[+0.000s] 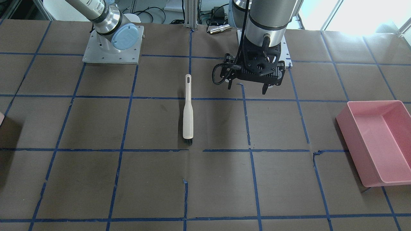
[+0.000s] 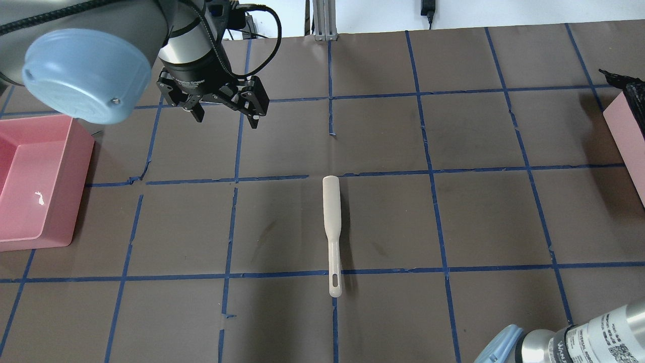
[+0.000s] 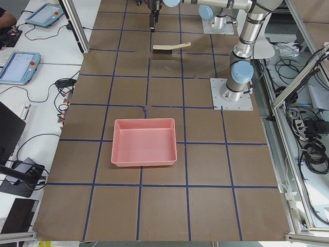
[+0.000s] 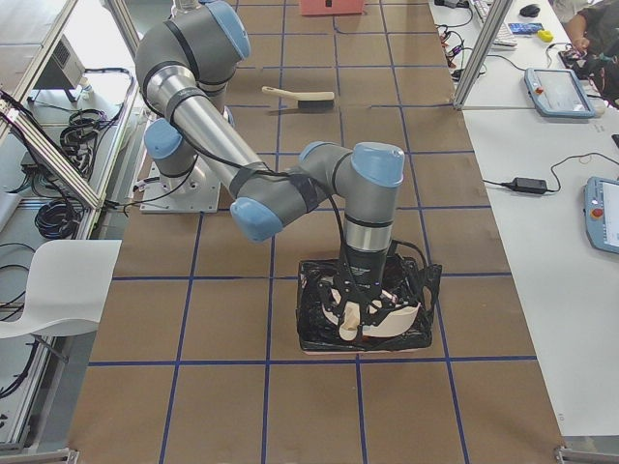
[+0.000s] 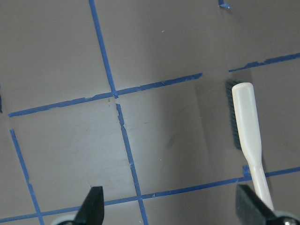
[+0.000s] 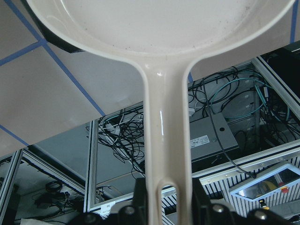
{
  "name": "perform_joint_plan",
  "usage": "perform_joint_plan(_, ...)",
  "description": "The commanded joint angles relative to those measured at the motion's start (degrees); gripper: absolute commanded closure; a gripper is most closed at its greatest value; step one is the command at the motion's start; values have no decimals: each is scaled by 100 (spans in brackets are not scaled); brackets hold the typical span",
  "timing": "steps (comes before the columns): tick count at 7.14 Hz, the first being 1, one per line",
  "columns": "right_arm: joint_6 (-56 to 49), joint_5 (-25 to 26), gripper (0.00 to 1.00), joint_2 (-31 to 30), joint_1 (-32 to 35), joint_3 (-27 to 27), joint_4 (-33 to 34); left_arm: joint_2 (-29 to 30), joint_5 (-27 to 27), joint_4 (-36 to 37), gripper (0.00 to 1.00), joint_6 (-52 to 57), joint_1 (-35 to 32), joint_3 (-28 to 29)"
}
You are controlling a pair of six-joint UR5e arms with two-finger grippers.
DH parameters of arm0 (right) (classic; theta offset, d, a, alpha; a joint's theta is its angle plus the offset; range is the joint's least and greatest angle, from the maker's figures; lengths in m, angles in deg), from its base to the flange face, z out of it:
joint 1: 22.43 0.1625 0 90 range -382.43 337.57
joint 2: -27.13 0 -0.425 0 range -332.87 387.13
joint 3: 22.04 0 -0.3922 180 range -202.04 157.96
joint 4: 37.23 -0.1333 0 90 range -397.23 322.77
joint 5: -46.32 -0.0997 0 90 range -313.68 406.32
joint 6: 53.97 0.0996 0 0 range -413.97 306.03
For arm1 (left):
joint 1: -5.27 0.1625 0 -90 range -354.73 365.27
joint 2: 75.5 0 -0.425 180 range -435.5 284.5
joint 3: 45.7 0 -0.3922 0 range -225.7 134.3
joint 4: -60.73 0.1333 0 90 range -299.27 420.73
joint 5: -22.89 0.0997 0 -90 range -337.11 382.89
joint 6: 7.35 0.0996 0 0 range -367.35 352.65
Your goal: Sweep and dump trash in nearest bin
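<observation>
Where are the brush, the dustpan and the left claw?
brush (image 1: 188, 118): front-facing view, cream handle.
dustpan (image 6: 166, 154): right wrist view, its handle.
left claw (image 2: 227, 121): overhead view, midway between its fingertips.

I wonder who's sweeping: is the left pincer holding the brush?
No, the brush lies flat on the table, apart from the open left pincer.

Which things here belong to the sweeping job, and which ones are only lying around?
For the job: brush, dustpan in the right gripper, black-lined bin.
Only lying about: big pink tub, white chair, tablet.
</observation>
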Motion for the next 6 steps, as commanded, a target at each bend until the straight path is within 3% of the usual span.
perform_joint_plan(1,362,-422,100,-323,4,-11,-213,-73,0,-2,0,1,5,-50)
perform_joint_plan(3,1187,-1097,100,-483,91,24,-1011,-91,-8,7,0,1,14,-59)
perform_joint_plan(6,2503,-1547,100,-527,880,51,-1585,-109,27,24,0,98,23,-50)
